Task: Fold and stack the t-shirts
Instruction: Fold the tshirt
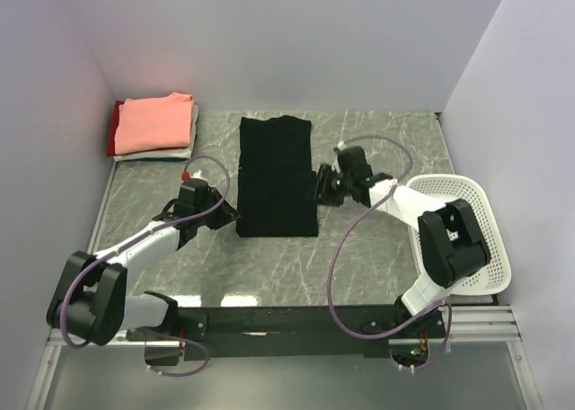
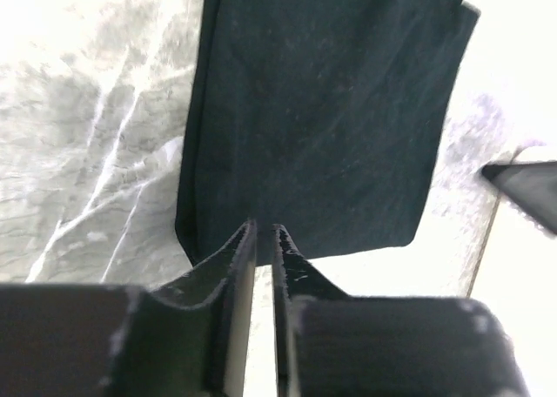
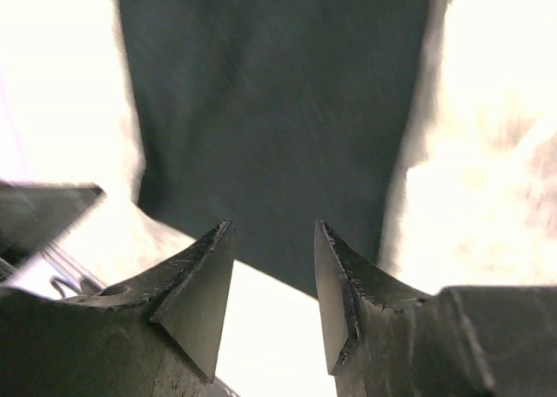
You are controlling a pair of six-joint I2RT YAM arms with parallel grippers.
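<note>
Large black cloth t-shirt [image 1: 277, 176], folded long, flat between left pincer [image 2: 264, 227], barely parted, and right pincer [image 3: 274, 227], partly open; both empty. Overhead only: salmon-pink folded cloth t-shirt [image 1: 154, 122], well beyond left pincer.

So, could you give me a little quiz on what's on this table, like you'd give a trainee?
1. True or false: the black t-shirt lies inside the white basket.
2. Which shirt tops the folded stack in the far left corner? A red, B salmon-pink, C black.
3. What is the right gripper holding?

Key:
1. False. The black t-shirt lies flat on the table, and the white basket stands apart at the right.
2. B.
3. Nothing. Its jaws stand open and empty.
</note>
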